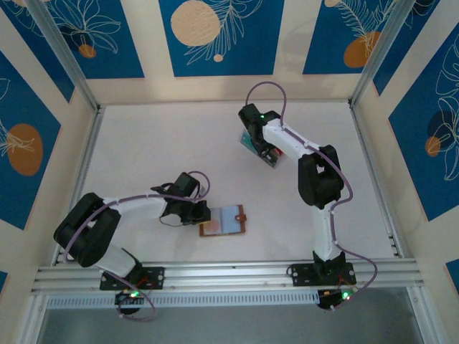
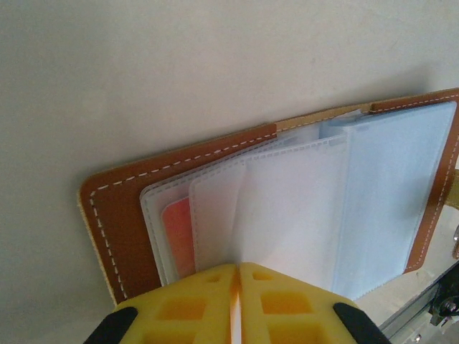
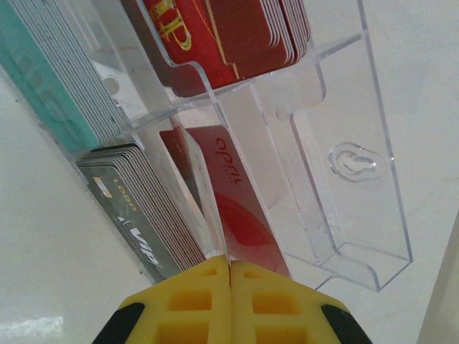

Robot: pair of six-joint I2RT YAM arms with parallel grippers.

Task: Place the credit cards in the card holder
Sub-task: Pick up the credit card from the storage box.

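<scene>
Card holder (image 1: pixel 224 220) lies open on bench (image 1: pixel 158 143), front left; one reddish card (image 2: pixel 179 240) already sleeved. Left tool (image 2: pixel 233 290) pinched together on a clear sleeve (image 2: pixel 287 208). Right tool (image 3: pixel 229 276) closed, apparently on a red card (image 3: pixel 240 208), at clear tray (image 3: pixel 358 179). Full card stacks (image 3: pixel 50 79) in tray: most work left
</scene>
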